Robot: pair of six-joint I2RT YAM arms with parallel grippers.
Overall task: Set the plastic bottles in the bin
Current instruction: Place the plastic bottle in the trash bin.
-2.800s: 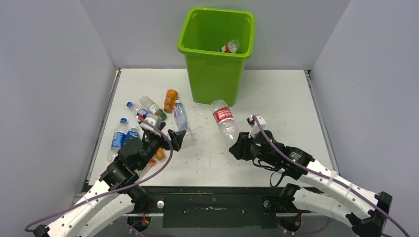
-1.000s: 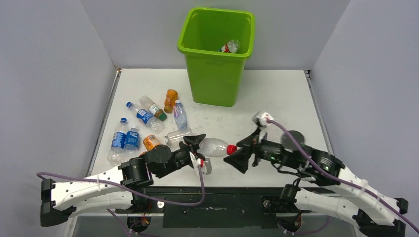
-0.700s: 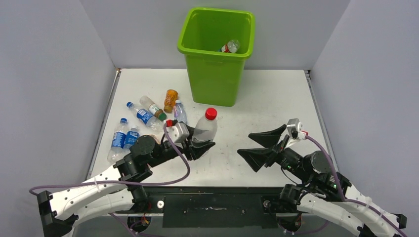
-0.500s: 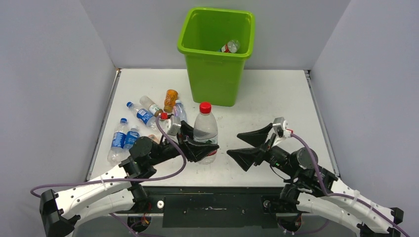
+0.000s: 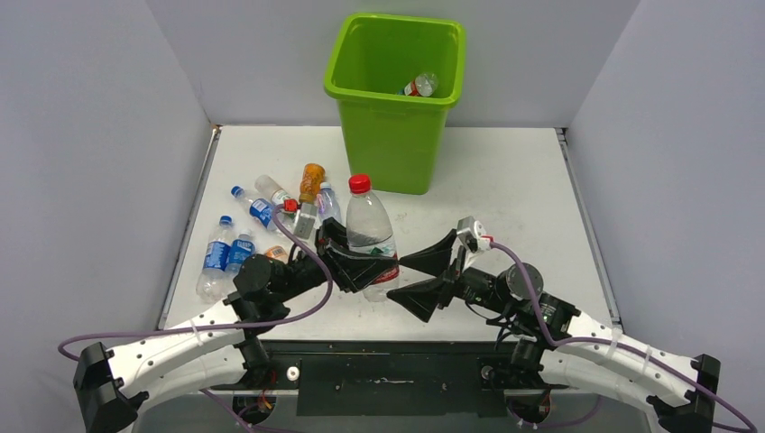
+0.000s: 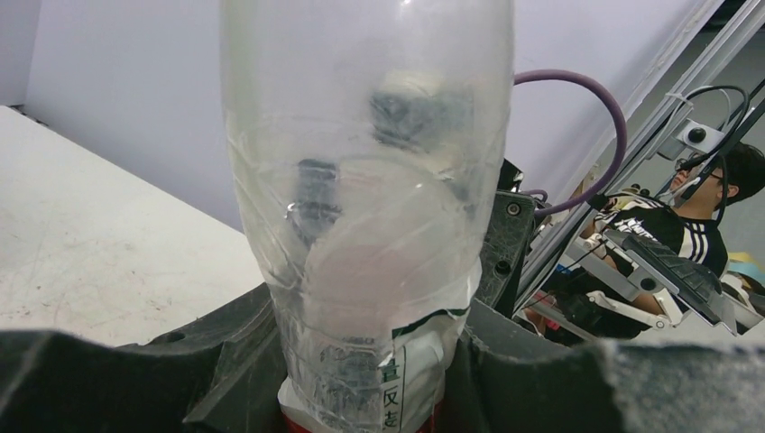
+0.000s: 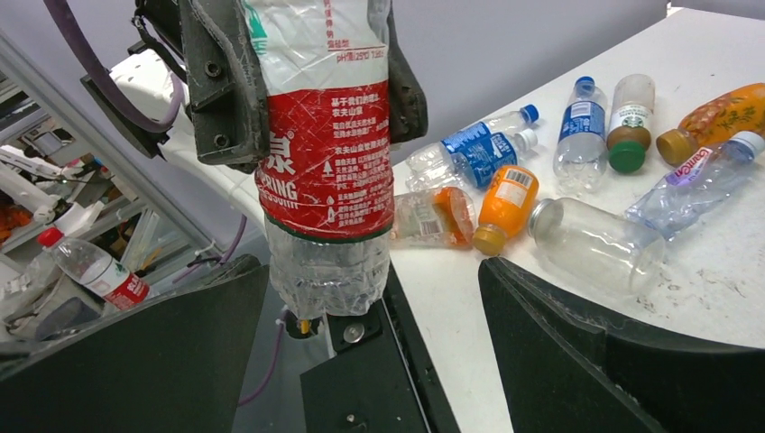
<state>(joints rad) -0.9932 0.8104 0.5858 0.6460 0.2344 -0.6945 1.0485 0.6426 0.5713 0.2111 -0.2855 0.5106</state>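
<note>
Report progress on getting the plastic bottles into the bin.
Done: one red-labelled bottle lies in the tall lime-green plastic bin. In hand: the left gripper holds a clear red-capped bottle upright, the open right gripper beside it. Left: a cluster of loose bottles on the white table.

The held bottle [image 5: 367, 230] is made of clear, crinkled plastic, wrapped with a glossy red-and-white label [image 7: 329, 153]. The bin [image 5: 393, 135] is moulded in smooth, glossy lime-green plastic. The table [image 5: 514, 180] is finished matt white, scuffed. The left gripper [image 5: 365, 269] and right gripper [image 5: 397, 280] are clad in matt black.
</note>
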